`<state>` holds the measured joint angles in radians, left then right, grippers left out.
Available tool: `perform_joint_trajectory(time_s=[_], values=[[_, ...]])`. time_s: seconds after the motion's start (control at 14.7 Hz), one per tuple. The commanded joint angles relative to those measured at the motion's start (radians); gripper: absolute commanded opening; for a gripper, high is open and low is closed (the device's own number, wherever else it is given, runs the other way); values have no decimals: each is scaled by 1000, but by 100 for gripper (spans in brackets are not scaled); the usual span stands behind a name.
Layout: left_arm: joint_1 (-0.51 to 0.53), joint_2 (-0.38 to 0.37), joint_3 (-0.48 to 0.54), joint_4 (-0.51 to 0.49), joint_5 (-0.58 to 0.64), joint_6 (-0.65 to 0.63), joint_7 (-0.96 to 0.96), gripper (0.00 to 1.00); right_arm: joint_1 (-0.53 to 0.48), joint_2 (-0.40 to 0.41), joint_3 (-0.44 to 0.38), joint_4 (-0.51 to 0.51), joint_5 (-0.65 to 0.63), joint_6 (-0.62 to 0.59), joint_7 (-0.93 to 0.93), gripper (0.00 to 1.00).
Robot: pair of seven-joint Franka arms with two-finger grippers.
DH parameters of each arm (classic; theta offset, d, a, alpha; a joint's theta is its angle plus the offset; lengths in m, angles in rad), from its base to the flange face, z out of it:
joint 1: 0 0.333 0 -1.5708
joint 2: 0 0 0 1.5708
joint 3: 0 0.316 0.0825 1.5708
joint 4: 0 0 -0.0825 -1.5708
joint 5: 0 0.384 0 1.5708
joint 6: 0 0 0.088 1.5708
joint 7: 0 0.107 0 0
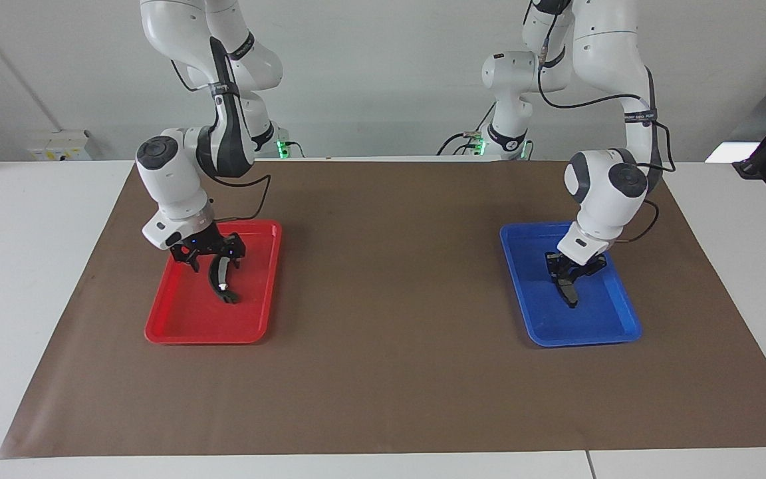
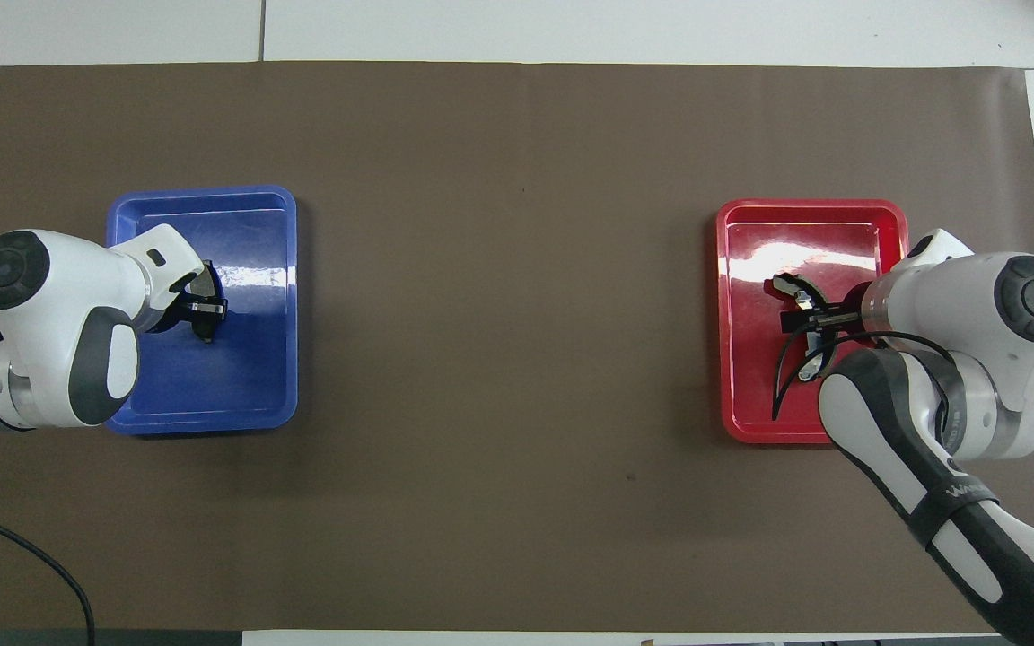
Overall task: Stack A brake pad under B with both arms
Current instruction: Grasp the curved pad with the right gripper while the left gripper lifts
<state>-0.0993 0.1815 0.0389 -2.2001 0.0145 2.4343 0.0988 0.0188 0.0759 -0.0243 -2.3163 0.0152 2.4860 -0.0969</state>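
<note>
Two jaws: left gripper clenched on A brake pad; right gripper spread over B.

Brown paper mat spread over a white table, covering most of its top. Red tray resting on the mat toward the right arm's end of the table. Blue tray resting on the mat toward the left arm's end, well apart from the red tray, about level with it. Bare mat between the red tray and the blue one.
</note>
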Motion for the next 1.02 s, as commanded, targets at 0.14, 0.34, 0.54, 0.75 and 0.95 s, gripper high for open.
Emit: perform_joint_trajectory(time_s=[0.14, 0.34, 0.54, 0.75, 0.95], values=[[-69, -59, 2, 150, 13, -234, -54, 1, -13, 42, 3, -12, 15, 36, -46, 99], [-216, -45, 4, 171, 13, -192, -239, 1, -13, 38, 1, -14, 15, 19, -69, 98], [-376, -13, 4, 180, 13, -144, -428, 1, -13, 39, 0, -14, 14, 18, -75, 82], [-499, 79, 6, 251, 13, -121, -571, 1, -13, 41, 1, -8, 14, 18, -75, 34], [-582, 182, 6, 348, 15, -118, -665, 1, -36, 41, 1, -5, 15, 16, -32, 0]])
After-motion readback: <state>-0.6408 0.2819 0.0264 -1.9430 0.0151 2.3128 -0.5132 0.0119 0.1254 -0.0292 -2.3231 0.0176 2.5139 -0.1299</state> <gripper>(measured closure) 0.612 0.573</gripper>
